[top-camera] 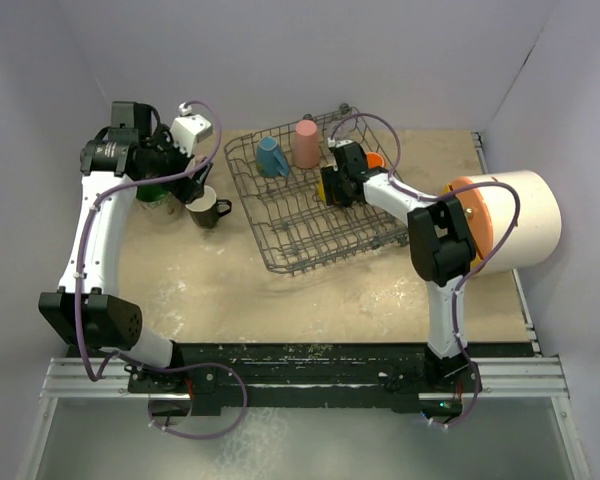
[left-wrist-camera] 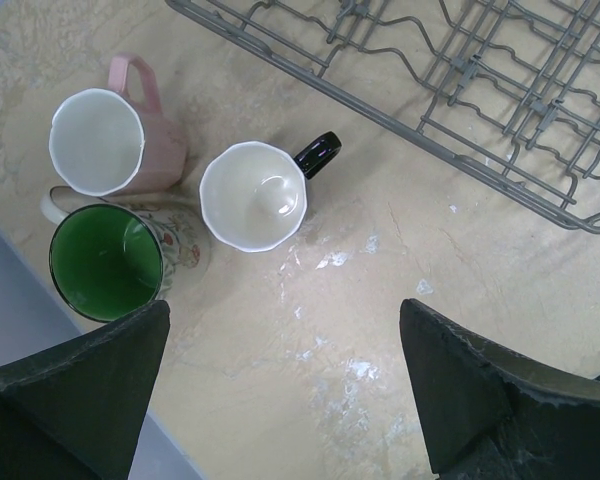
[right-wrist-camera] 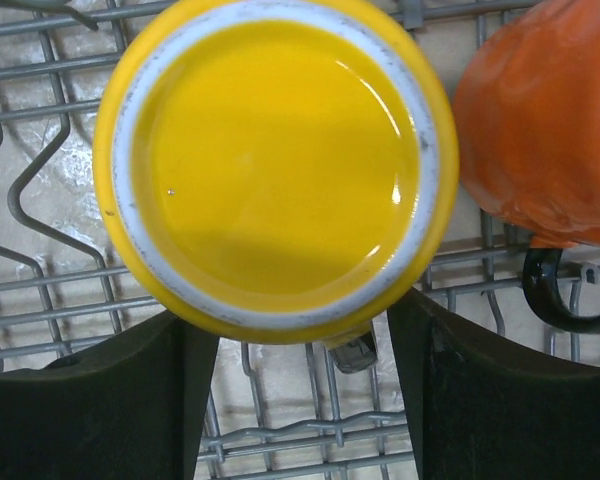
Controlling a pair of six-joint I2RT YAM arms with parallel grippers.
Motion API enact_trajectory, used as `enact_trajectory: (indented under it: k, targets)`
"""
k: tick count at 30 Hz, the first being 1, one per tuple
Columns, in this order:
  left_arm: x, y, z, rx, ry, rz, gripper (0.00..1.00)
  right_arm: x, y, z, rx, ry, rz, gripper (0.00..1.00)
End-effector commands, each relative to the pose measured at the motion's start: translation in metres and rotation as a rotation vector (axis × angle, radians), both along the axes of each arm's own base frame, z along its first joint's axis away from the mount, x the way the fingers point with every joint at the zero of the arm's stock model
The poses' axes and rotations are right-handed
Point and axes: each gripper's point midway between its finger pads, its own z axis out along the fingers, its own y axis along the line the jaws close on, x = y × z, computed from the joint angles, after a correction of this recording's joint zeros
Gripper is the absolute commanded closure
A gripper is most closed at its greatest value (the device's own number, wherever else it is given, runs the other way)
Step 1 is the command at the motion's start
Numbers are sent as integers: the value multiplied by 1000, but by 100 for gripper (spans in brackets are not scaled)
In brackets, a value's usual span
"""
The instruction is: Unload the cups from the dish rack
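The left arm (top-camera: 95, 230) reaches up the left side of the table (top-camera: 210, 290). The left gripper (left-wrist-camera: 285, 320) is spread wide and empty above 3 upright mugs: black mug (left-wrist-camera: 253, 195), pale pink mug (left-wrist-camera: 95, 140) and green-lined mug (left-wrist-camera: 107, 262). The right arm (top-camera: 442, 310) bends into the dish rack (top-camera: 300, 235). The right gripper (right-wrist-camera: 305, 330) straddles the inverted yellow cup (right-wrist-camera: 275, 160); whether it is gripping cannot be told. Pale walls (top-camera: 380, 60) surround the beige table. The rack sits diagonally, holding an orange mug (right-wrist-camera: 550, 120), a blue cup (top-camera: 271, 157) and a pink tumbler (top-camera: 306, 143).

Cropped mugs, unclear grip
The yellow mug (right-wrist-camera: 280, 170) and orange mug (right-wrist-camera: 545, 120) ran past the right wrist view's edges; whether the right gripper (right-wrist-camera: 302, 340) touched the yellow one was unclear.
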Motion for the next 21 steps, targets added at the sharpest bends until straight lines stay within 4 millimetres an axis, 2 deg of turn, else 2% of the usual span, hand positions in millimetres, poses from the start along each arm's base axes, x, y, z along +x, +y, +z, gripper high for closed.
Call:
enact_trajectory:
  k: [1,7,11,14,19,21]
  targets:
    - [-11,-7,15,-38,-29,-16,1,16,11,23,28,-67,46,35]
    - [-17,-11,18,-64,-17,-20,1,10,7,13,12,-45,38,46]
    - [-21,-13,22,-70,-20,-24,1,12,6,17,6,-55,34,72]
    - [-23,-12,24,-66,-24,-23,1,16,4,29,5,-83,21,86]
    - [-25,-10,24,-56,-28,-22,1,24,6,59,20,-146,12,98]
    - [-26,-9,22,-50,-31,-21,1,25,8,75,35,-175,13,100]
